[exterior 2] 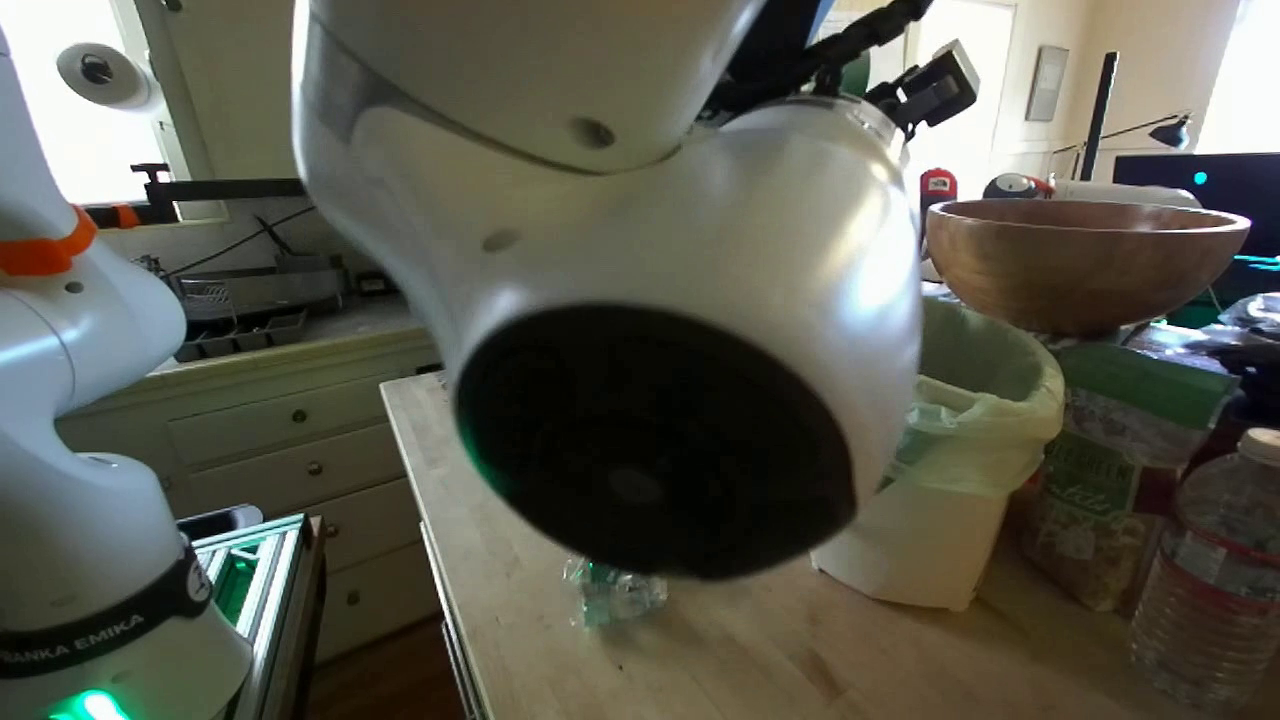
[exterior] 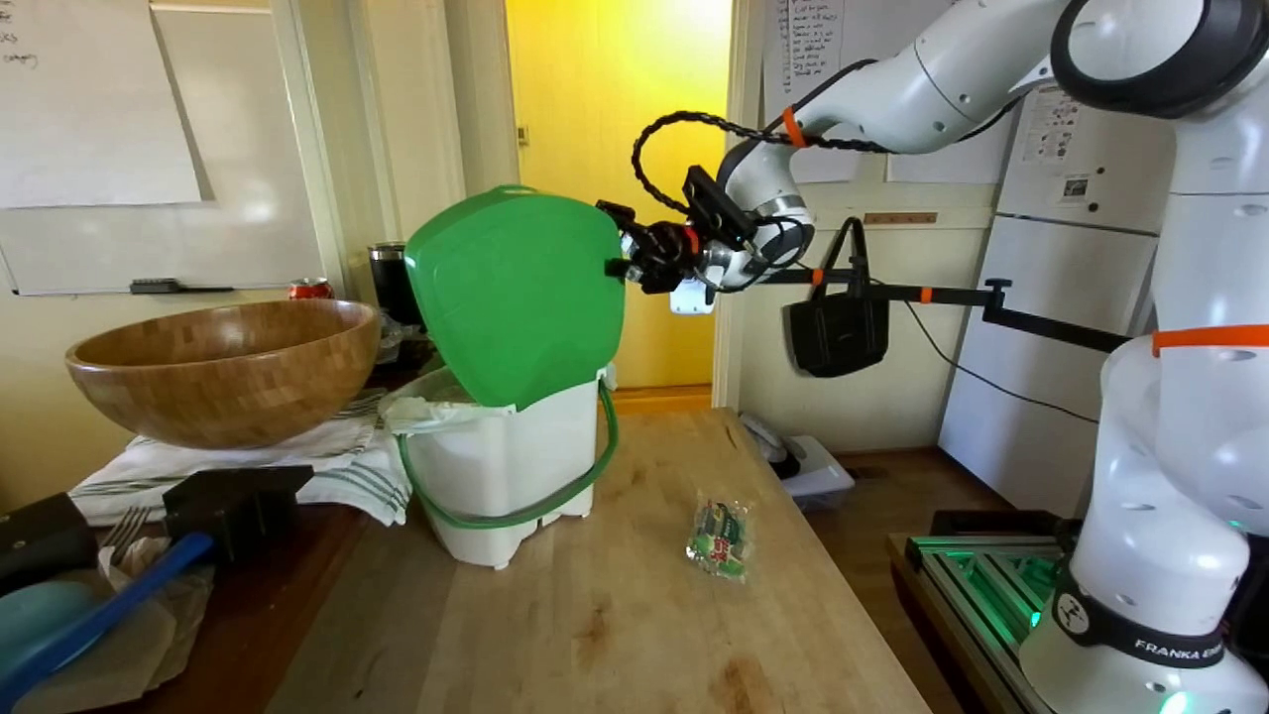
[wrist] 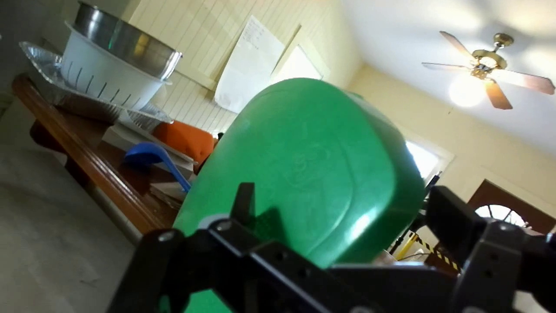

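It looks like a kitchen: white fridge (exterior: 1051, 263), drawers (exterior 2: 260, 478) under a counter (exterior 2: 372, 322), large wooden bowl (exterior 2: 1080, 268).

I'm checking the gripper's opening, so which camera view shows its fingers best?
The wrist view: both fingers appear large, spread apart, the green bin lid showing between them. Exterior views help less: the gripper looks small and dark at the lid's edge, or its fingers hide behind the arm.

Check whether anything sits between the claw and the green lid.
Nothing visible does. In the wrist view the open claw has the green lid directly ahead; in an exterior view it's right at the lid's edge, contact unclear. The wrapped packet lies lower, on the counter; the wooden bowl is past the lid.
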`<state>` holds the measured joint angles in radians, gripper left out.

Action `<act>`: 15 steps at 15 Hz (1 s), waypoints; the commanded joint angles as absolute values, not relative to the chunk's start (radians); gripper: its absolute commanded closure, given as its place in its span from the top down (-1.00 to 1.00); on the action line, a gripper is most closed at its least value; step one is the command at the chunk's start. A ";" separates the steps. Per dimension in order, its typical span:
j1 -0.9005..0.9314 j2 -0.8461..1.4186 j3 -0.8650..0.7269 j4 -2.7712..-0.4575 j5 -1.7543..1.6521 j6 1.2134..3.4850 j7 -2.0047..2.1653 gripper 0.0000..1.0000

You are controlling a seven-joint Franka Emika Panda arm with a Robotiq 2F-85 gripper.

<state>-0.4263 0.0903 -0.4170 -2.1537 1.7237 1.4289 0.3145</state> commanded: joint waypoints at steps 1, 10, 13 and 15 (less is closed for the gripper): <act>-0.379 0.066 -0.388 -2.140 1.632 1.597 0.223 1.00; -0.352 -0.034 -0.343 -2.156 1.552 1.819 0.116 1.00; -0.369 -0.014 -0.363 -2.168 1.591 1.793 0.137 1.00; -0.379 0.008 -0.378 -2.178 1.615 1.757 0.168 1.00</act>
<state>-0.3714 -0.0382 -0.3673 -2.1614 1.5761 1.7593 0.1710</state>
